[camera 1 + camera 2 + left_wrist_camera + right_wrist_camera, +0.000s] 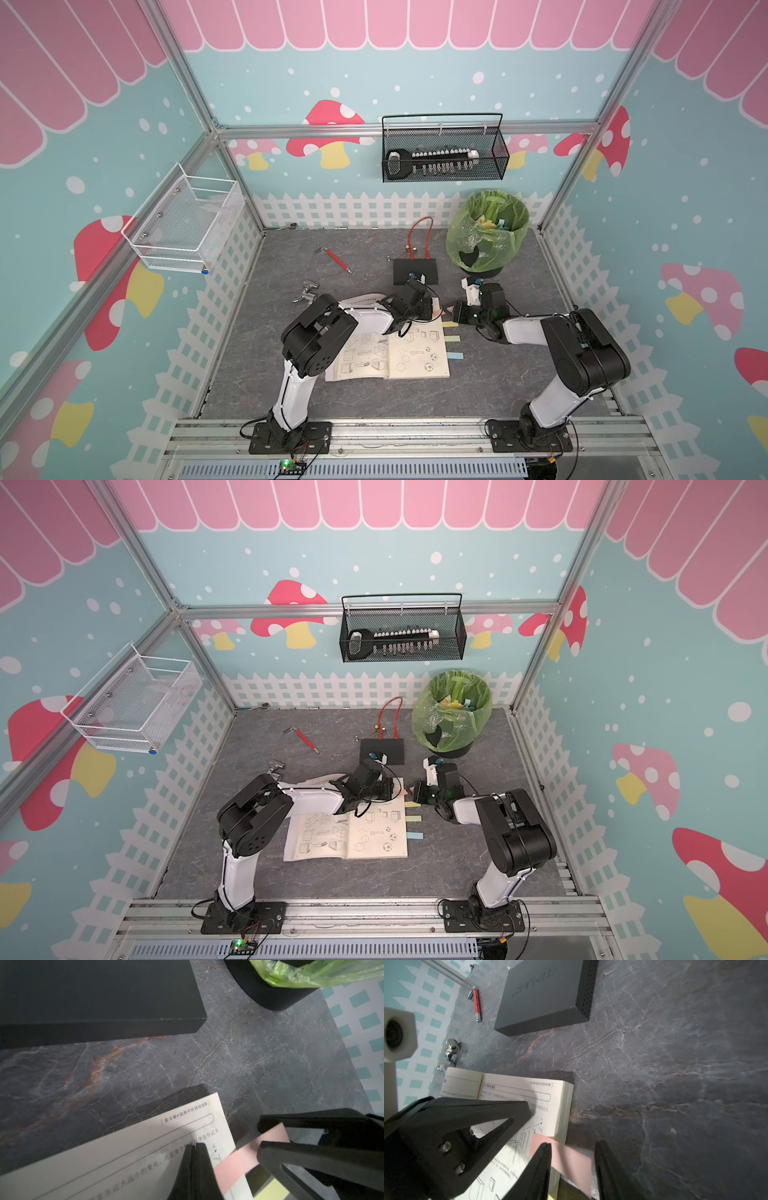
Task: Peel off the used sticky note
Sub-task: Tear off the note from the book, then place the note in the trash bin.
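Note:
An open book (pixel 415 353) lies flat on the grey table. Coloured sticky notes stick out from its right edge: pink (pixel 571 1159) at the top, then yellow (pixel 449 325), green (pixel 453 338) and blue (pixel 455 355). My left gripper (pixel 194 1145) is shut, with its tips pressing on the page (pixel 124 1147) near the book's upper right corner. My right gripper (pixel 574 1142) straddles the free end of the pink note (pixel 232 1163). One finger is on each side, with a gap still showing between them. The two grippers nearly meet in both top views.
A black router box (pixel 415 270) sits just behind the book. A bin lined with a green bag (pixel 486 232) stands at the back right. A red-handled tool (pixel 336 259) and a metal fitting (pixel 305 289) lie to the left. Wire baskets (pixel 444 153) hang on the walls.

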`<state>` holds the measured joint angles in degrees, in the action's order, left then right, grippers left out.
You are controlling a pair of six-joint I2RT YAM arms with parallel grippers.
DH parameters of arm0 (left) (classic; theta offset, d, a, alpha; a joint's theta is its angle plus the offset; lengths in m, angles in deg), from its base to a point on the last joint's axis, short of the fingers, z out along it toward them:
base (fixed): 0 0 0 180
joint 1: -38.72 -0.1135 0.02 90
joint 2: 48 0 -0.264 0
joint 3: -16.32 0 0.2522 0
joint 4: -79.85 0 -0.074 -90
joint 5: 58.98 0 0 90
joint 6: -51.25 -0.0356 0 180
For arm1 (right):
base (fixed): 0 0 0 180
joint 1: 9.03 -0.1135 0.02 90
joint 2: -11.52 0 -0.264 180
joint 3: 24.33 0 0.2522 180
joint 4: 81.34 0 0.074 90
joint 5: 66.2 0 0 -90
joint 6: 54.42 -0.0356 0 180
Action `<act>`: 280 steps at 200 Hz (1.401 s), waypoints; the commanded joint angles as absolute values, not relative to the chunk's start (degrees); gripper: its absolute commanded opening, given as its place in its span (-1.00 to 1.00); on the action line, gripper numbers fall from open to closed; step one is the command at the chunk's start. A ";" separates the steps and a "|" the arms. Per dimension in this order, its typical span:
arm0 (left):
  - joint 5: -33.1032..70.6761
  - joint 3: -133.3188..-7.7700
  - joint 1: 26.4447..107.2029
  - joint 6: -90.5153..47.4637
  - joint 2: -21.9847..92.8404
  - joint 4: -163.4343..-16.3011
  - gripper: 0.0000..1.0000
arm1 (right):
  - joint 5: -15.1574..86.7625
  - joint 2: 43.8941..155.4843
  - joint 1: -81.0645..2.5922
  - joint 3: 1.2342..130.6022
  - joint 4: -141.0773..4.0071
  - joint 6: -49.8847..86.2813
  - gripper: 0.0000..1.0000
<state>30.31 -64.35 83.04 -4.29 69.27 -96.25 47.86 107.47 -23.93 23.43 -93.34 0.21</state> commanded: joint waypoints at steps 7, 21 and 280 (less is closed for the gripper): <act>30.59 -65.47 82.67 -4.82 71.07 -96.32 -1.00 | 49.47 108.12 -23.75 24.64 -95.11 -0.54 -0.56; 30.75 -65.52 82.68 -4.82 71.26 -96.23 -1.00 | 49.63 107.69 -23.76 24.45 -95.01 -0.80 -0.78; 37.01 -56.60 84.66 -12.10 46.43 -95.27 -1.00 | 30.52 96.74 -9.13 70.99 -58.85 17.61 -1.00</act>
